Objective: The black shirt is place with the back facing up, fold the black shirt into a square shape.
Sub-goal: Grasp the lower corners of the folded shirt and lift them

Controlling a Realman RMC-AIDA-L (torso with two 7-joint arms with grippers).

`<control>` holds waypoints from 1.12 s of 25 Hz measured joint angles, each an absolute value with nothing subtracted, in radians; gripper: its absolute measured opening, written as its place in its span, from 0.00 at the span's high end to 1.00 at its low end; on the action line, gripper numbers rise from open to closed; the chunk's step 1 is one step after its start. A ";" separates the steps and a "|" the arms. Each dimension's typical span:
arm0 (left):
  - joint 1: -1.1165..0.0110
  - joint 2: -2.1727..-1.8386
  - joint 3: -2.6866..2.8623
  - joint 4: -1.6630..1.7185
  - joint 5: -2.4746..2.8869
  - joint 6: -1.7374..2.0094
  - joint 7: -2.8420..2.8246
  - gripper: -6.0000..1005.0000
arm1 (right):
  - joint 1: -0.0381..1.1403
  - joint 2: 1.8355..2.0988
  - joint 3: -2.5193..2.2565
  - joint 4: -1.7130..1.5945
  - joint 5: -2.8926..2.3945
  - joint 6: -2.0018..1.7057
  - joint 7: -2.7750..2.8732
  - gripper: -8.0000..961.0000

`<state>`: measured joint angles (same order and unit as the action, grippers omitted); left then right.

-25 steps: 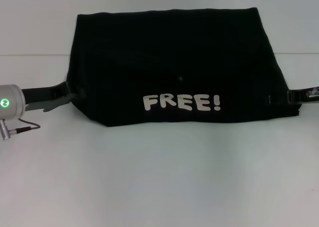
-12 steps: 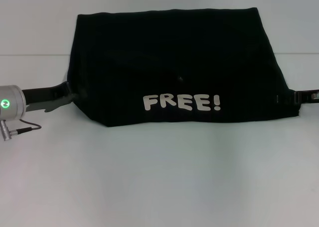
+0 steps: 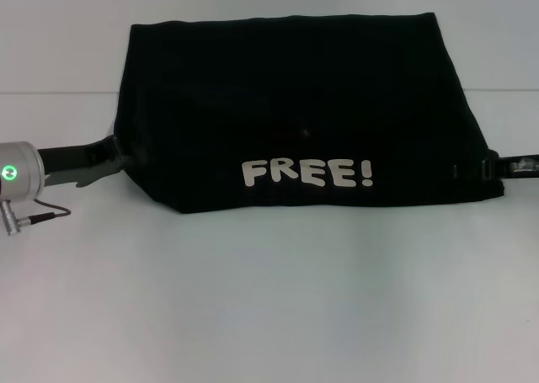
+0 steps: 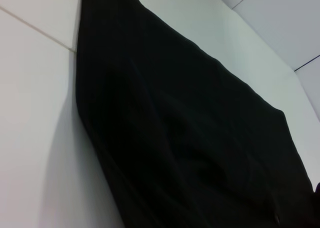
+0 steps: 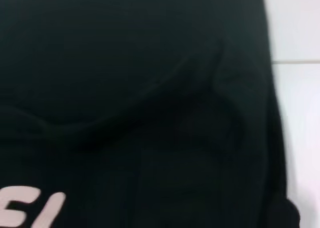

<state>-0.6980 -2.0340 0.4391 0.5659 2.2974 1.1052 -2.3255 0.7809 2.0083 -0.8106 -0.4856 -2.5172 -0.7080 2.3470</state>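
The black shirt (image 3: 295, 105) lies spread across the white table, folded, with white "FREE!" lettering (image 3: 307, 173) facing up near its front edge. My left gripper (image 3: 120, 157) is at the shirt's front left corner and is closed on the cloth edge there. My right gripper (image 3: 493, 167) reaches in from the right and overlaps the shirt's front right corner. The shirt fills the left wrist view (image 4: 190, 138) and the right wrist view (image 5: 140, 87), where part of the lettering (image 5: 35, 208) shows.
The white table (image 3: 269, 299) stretches in front of the shirt. A seam line in the table (image 3: 50, 93) runs behind the left arm. My left arm's silver wrist with a green light (image 3: 13, 172) sits at the left edge.
My right gripper drew back slightly to the right, then moved in again over the shirt's right corner. The left gripper and the shirt have hardly moved.
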 joint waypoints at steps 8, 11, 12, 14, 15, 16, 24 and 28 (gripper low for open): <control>-0.697 -2.034 0.438 0.566 2.297 1.100 -2.325 0.95 | 0.786 2.017 -0.807 -0.529 -2.514 -0.787 2.344 0.12; -0.697 -2.034 0.437 0.566 2.296 1.100 -2.325 0.95 | 0.786 2.018 -0.806 -0.555 -2.514 -0.822 2.353 0.13; -0.696 -2.034 0.437 0.566 2.296 1.100 -2.325 0.95 | 0.785 2.018 -0.808 -0.560 -2.514 -0.831 2.356 0.13; -0.696 -2.034 0.437 0.566 2.296 1.099 -2.325 0.95 | 0.783 2.018 -0.808 -0.568 -2.514 -0.846 2.360 0.13; -0.696 -2.034 0.437 0.566 2.296 1.099 -2.325 0.95 | 0.783 2.017 -0.808 -0.570 -2.515 -0.852 2.360 0.14; -0.696 -2.034 0.437 0.566 2.296 1.099 -2.325 0.95 | 0.782 2.016 -0.807 -0.570 -2.516 -0.856 2.360 0.14; -0.697 -2.031 0.435 0.568 2.296 1.098 -2.326 0.95 | 0.777 2.011 -0.807 -0.570 -2.517 -0.864 2.389 0.15; -0.698 -2.031 0.435 0.569 2.296 1.098 -2.326 0.95 | 0.776 2.008 -0.804 -0.569 -2.515 -0.864 2.390 0.24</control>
